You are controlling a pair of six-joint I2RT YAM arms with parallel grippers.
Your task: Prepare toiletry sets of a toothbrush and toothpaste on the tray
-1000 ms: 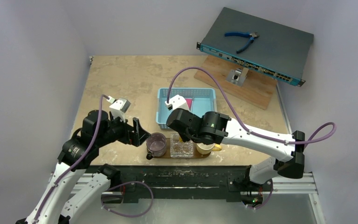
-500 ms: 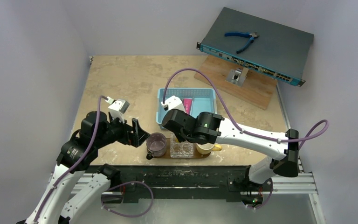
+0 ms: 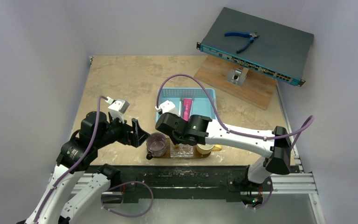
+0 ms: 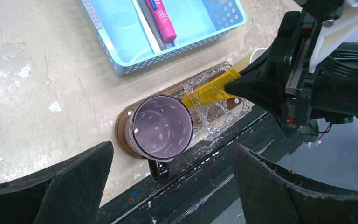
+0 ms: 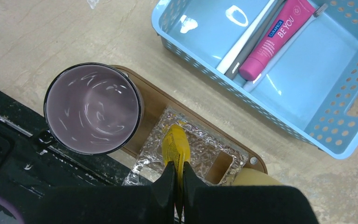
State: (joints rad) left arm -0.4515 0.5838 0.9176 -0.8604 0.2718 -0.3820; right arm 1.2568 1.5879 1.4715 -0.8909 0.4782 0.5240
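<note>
Left pincer (image 3: pixel 139 133) gapes wide, nine o'clock of the purple cup (image 3: pixel 156 143). Right pincer (image 5: pixel 177 176) pinches the yellow tube (image 5: pixel 174 143) over the tray (image 5: pixel 150 101), three o'clock of that cup. Soft, light, likely slick: best held at its stiffer tail. Pink tube (image 5: pixel 278 37) lies in the basket (image 5: pixel 307 135).

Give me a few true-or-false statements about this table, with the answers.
1. The right gripper holds the yellow tube. True.
2. The pink tube lies on the tray. False: it lies in the basket.
3. The purple cup is empty. True.
4. The left gripper grips the purple cup. False: it is open, holding nothing.
</note>
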